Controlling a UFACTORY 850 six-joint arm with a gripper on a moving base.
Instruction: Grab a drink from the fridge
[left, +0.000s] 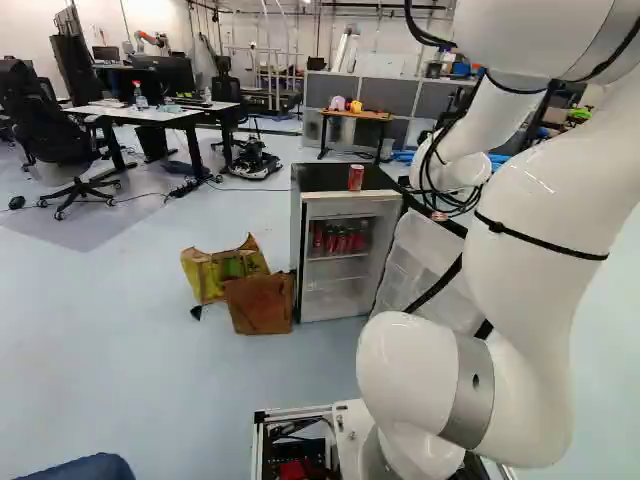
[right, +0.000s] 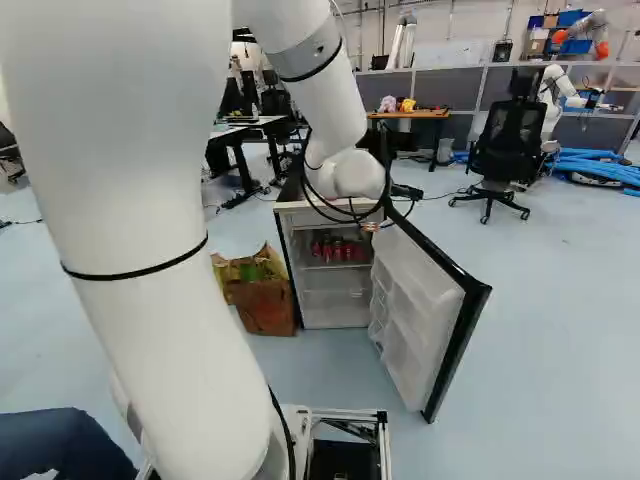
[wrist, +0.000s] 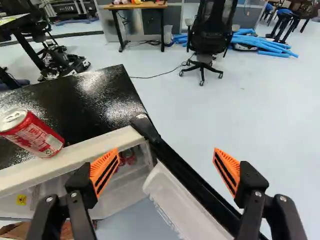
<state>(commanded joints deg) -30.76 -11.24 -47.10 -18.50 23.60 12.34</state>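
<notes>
With my gripper (wrist: 166, 152) spread wide and empty near the open fridge door (right: 425, 300), I risk snagging the door's edge if I drop straight down, because the red soda cans (left: 342, 240) sit left of it, inside the fridge (left: 325, 178).

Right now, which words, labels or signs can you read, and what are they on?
None reads clearly.
Red can on the fridge: pale lettering, too small to read.
Yellow sticker inside the fridge: mark too small.
Cans inside: too small and blurred to show any text.
</notes>
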